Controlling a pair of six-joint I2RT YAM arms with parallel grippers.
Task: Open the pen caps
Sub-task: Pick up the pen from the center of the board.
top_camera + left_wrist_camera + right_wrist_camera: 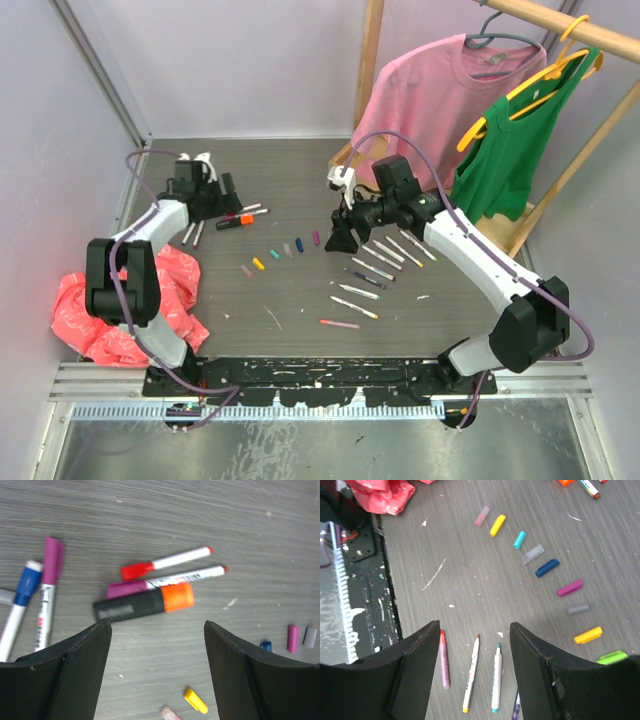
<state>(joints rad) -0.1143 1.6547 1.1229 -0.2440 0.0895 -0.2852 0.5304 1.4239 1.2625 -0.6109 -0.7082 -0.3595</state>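
While hovering over orange-black marker (pixel 145 604), holds nothing in left gripper (pixel 157 625), spread wide; same for right gripper (pixel 475 625) above pens (pixel 471 672).

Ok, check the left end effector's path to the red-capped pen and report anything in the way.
The purple-capped pen and the thick orange-black marker lie side by side between the open left end effector and the red-capped pen. Nothing lies on top of it.
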